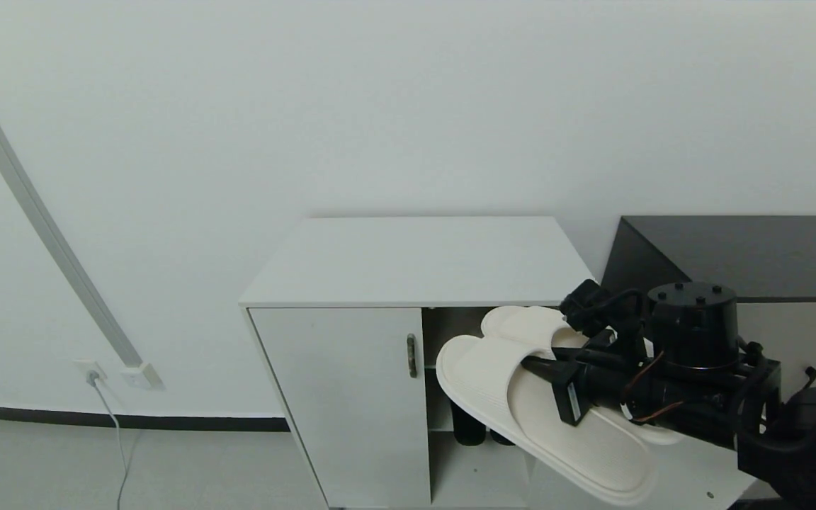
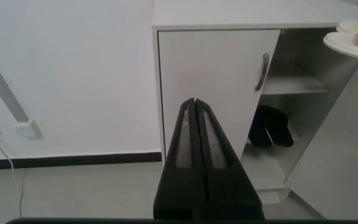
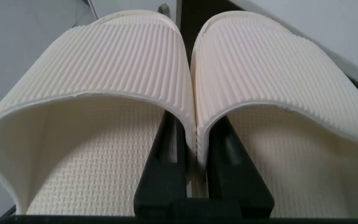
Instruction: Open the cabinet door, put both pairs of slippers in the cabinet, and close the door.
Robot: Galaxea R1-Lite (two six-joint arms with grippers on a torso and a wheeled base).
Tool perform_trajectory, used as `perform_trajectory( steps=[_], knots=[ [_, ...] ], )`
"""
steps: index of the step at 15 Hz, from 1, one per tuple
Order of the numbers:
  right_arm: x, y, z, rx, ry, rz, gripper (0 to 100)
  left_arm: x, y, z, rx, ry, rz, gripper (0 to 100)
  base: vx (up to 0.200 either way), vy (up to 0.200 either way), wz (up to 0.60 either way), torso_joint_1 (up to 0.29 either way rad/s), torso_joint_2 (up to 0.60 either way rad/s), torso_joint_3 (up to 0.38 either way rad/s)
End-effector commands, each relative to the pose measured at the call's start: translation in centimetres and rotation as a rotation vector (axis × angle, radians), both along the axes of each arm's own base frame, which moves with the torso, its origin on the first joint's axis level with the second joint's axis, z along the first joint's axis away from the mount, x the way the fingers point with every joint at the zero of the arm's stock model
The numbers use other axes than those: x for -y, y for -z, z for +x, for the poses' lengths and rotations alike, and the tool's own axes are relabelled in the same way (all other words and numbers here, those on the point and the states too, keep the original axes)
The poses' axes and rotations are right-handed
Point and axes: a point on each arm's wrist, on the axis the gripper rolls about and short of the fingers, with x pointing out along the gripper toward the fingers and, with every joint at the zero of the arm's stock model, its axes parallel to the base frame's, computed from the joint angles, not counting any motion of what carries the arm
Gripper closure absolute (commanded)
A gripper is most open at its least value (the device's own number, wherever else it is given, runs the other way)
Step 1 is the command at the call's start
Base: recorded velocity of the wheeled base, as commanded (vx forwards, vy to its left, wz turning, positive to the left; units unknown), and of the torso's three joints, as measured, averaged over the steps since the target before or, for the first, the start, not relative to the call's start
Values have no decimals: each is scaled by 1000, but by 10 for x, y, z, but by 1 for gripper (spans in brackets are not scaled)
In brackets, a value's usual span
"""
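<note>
A white cabinet (image 1: 415,269) stands against the wall with its right door swung open and its left door (image 1: 344,397) shut. A pair of black slippers (image 2: 271,126) sits on the lower shelf inside. My right gripper (image 1: 557,386) is shut on a pair of white slippers (image 1: 521,397), pinching their inner edges together (image 3: 192,124), and holds them in front of the open compartment at upper-shelf height. My left gripper (image 2: 195,106) is shut with nothing in it, lower and to the left, facing the shut left door (image 2: 219,87).
The open right door panel (image 1: 691,467) lies under the right arm. A dark-topped unit (image 1: 748,255) stands to the cabinet's right. A wall socket with a cable (image 1: 93,372) and a slanted conduit (image 1: 32,205) are at the left. Grey floor (image 1: 96,467) is free at the left.
</note>
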Motion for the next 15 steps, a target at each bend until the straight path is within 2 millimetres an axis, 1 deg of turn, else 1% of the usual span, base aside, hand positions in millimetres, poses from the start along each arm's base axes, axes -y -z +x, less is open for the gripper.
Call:
perform_trajectory(
  steps=[1, 9, 15],
  knots=[
    [0, 1, 0, -4, -2, -3, 100, 0, 0, 0, -1, 0, 0, 100, 0, 0, 0, -227, 554, 310],
    [-1, 2, -1, -5, -2, -6, 100, 0, 0, 0, 0, 0, -1, 100, 0, 0, 0, -216, 538, 319],
    [-1, 2, -1, -4, -5, -7, 100, 0, 0, 0, -1, 0, 0, 100, 0, 0, 0, -173, 500, 324]
  ],
)
